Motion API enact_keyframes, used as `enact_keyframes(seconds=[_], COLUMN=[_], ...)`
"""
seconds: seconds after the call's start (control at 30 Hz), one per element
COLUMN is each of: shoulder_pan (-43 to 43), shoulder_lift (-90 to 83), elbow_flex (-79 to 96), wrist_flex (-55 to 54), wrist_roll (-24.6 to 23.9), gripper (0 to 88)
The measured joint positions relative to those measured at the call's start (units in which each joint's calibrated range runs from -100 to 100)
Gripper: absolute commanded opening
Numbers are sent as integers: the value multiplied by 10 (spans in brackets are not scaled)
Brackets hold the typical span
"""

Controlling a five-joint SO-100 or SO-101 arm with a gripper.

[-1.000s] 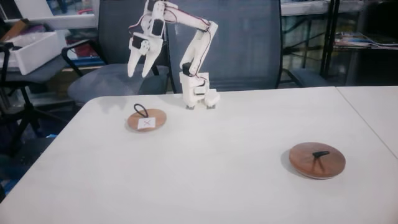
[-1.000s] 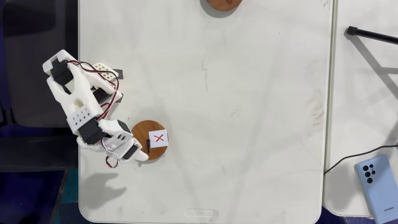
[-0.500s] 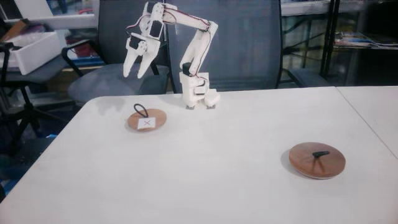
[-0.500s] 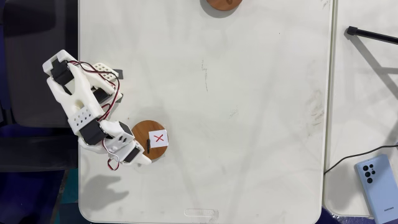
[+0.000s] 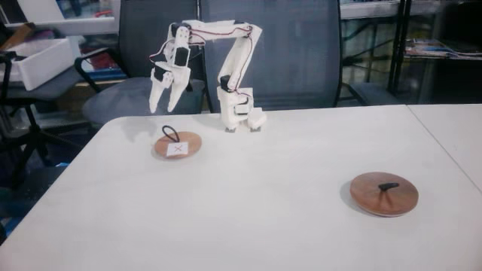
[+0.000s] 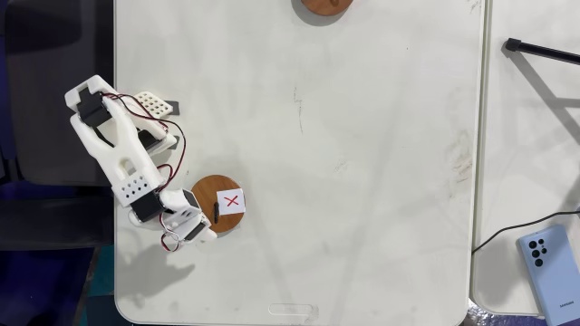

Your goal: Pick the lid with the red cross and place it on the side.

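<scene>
Claw (image 5: 164, 105) released, fingers apart, raised above the counter (image 5: 286, 196) at 10 o'clock of the red-cross lid (image 5: 178, 145)

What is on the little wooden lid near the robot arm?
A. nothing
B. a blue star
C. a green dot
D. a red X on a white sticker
D: the lid with the red cross carries a white square sticker marked with a red X, beside its thin black loop handle.

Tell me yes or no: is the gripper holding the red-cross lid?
No. In a fixed view the gripper hangs open above the lid, which lies flat on the table.
</scene>
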Motion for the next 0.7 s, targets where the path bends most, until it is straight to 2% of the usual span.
enact_keyframes(seconds=[0.7], shoulder_pan=[2], shoulder_lift=[0], elbow_flex=[51], wrist_flex=[-2], wrist_roll=[0], gripper=[196])
